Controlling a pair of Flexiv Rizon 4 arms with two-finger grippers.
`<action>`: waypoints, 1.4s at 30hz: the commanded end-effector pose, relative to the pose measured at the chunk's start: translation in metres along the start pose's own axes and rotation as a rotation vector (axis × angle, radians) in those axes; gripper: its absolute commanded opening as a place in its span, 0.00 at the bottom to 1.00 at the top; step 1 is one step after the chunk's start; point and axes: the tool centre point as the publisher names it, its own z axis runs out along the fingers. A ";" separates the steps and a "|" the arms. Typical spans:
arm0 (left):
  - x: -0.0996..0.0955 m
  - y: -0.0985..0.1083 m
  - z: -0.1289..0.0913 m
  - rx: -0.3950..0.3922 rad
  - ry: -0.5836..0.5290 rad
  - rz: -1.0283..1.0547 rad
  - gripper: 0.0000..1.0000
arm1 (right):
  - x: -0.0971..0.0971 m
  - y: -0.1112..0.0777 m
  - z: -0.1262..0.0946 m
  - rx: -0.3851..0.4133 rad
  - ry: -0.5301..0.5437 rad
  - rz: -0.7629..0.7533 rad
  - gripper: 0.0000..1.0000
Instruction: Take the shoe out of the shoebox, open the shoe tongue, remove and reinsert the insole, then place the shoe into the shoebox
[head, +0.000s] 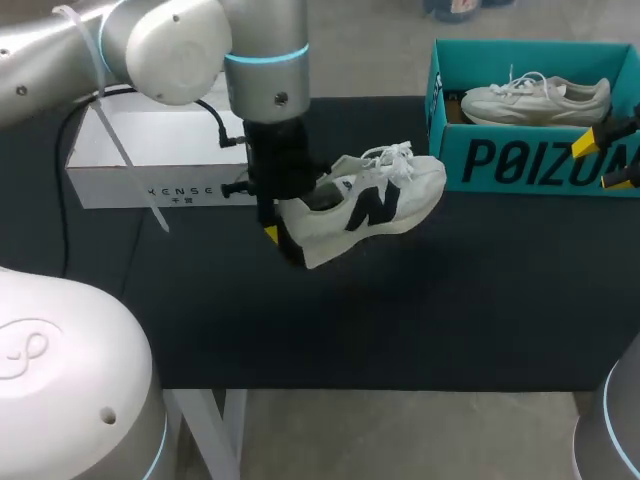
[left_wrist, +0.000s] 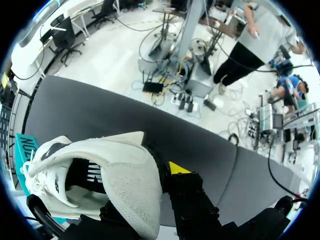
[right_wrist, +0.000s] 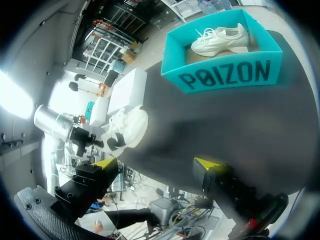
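While head view has left gripper (head: 280, 235) clamped on the heel of the shoe (head: 370, 200) at centre, shoebox (head: 520, 165) at 2 o'clock, left wrist confirms that grip, and right wrist shows right gripper (right_wrist: 157, 165) released and empty, so take-out looks done and the tongue (head: 383, 166) needs the right gripper next.

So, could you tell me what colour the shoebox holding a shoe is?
Teal with black lettering; the shoebox shows best in the right wrist view.

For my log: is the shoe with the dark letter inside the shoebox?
Out: left gripper holds the shoe over the table.
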 end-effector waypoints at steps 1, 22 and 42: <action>0.037 0.021 -0.030 -0.050 0.137 0.470 0.00 | 0.000 -0.001 0.000 0.000 -0.002 0.001 1.00; 0.046 0.038 -0.050 -0.041 0.146 0.526 0.00 | 0.000 -0.001 0.000 0.000 -0.002 0.001 1.00; 0.134 0.169 -0.092 -0.183 0.144 0.533 0.00 | 0.000 -0.001 0.000 0.000 -0.002 0.001 1.00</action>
